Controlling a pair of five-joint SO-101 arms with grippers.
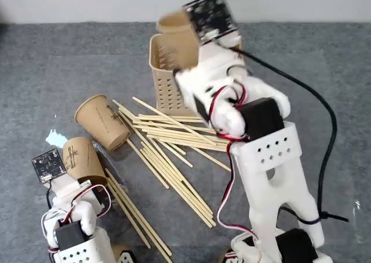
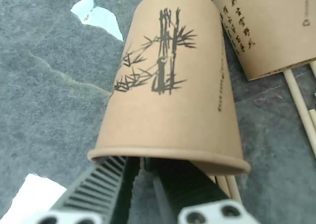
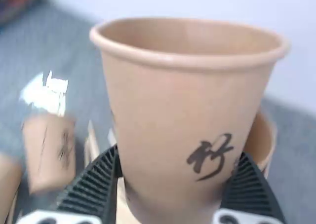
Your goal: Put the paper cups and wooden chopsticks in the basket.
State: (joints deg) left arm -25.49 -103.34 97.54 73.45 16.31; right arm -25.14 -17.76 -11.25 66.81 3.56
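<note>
**Right end effector holds a paper cup at the basket**

We see a grey desk carrying everything. The right arm, white and the biggest thing on it, stands at the near right and leans toward the far middle, where the beige slotted basket stands upright. Its end effector is clamped on the paper cup, with a ribbed finger on each side of the wall. The cup is upright, mouth up, at the basket's far left corner; we cannot tell whether it touches the basket. Just behind it shows the rim of the basket.

The wooden chopsticks lie loose on the desk in a scattered heap, spreading from just near the basket toward the near middle. Left of them a second cup lies on its side, its base against a chopstick. Nearer, at the near left, a third cup with a bamboo drawing lies on its side, mouth toward the left arm. The left end effector is at this cup's rim; we cannot tell whether it is apart or together. Small white scraps lie on the desk left of the third cup.
</note>
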